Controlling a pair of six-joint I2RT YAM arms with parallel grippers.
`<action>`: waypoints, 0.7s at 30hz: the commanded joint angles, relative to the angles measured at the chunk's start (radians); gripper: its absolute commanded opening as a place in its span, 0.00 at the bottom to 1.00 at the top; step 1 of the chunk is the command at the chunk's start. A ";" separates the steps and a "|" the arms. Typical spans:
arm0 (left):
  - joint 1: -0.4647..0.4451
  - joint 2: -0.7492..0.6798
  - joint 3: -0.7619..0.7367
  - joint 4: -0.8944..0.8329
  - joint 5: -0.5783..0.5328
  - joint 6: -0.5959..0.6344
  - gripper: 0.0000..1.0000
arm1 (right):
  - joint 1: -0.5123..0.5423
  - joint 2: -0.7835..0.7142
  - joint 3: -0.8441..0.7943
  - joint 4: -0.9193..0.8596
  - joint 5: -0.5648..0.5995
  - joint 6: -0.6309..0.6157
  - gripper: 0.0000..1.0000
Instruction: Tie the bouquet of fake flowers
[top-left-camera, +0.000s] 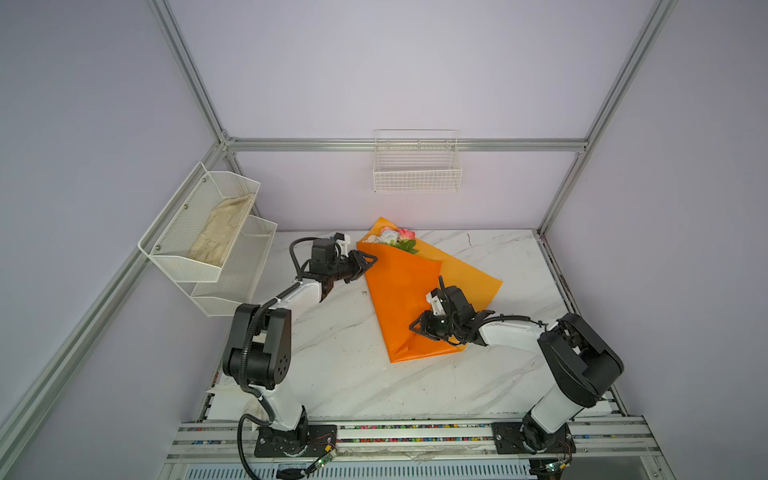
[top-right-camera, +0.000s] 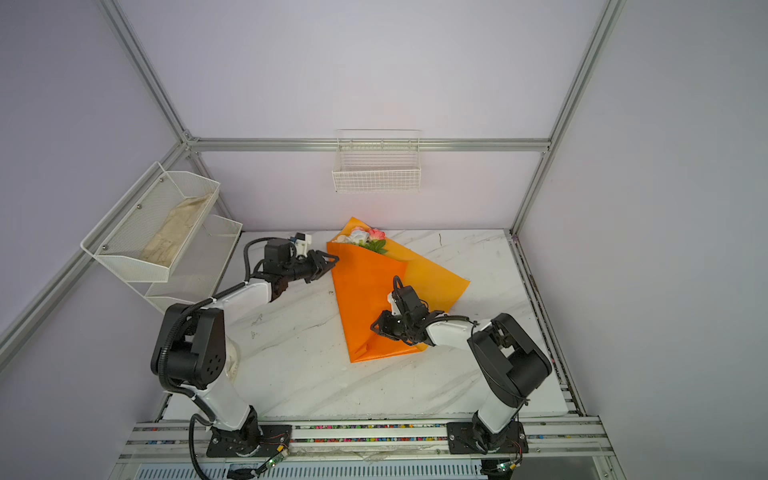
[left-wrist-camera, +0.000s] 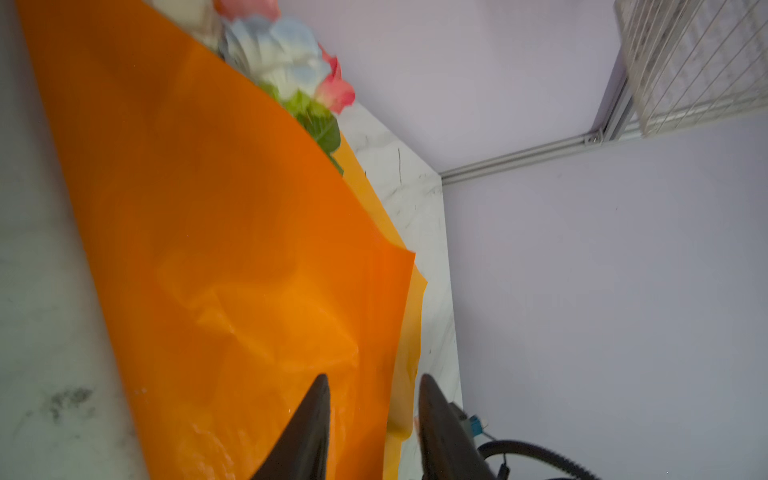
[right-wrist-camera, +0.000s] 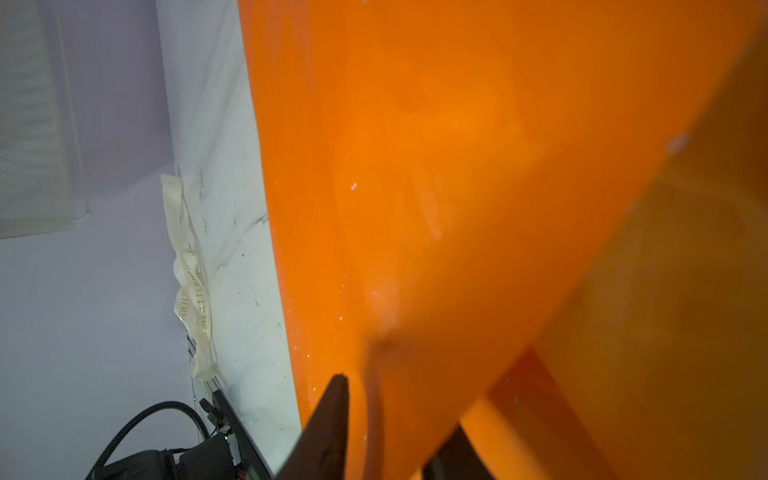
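Left gripper (top-left-camera: 371, 261), centre-left, gapes at the edge of the bouquet (top-left-camera: 399, 291). Right gripper (top-left-camera: 414, 326), centre, jaws apart astride its fold. Best gather the wrap snugly before tying.

There are two arms, the left arm (top-left-camera: 257, 340) and the right arm (top-left-camera: 577, 365). Each carries one gripper, so there are two: the left gripper (top-left-camera: 371, 262) and the right gripper (top-left-camera: 415, 326). One bouquet (top-left-camera: 395, 274) lies in one sheet of paper (top-left-camera: 469, 282). At least three blooms (top-left-camera: 390, 236) show, cream, white and pink, but the exact number cannot be told. There is one basket (top-left-camera: 417, 174). One rack (top-left-camera: 187, 268) has two tiers and holds one cloth (top-left-camera: 224, 232). There is one ribbon (right-wrist-camera: 193, 282) and one table (top-left-camera: 353, 382).
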 joint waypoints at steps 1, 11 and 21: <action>-0.090 -0.063 -0.134 -0.063 -0.009 0.061 0.31 | -0.010 -0.114 -0.036 -0.069 0.096 0.025 0.38; -0.291 -0.259 -0.411 0.048 -0.190 -0.062 0.29 | -0.006 -0.260 -0.005 -0.129 0.064 -0.015 0.41; -0.370 -0.244 -0.491 0.087 -0.250 -0.135 0.22 | 0.099 -0.145 0.023 -0.041 -0.005 -0.007 0.05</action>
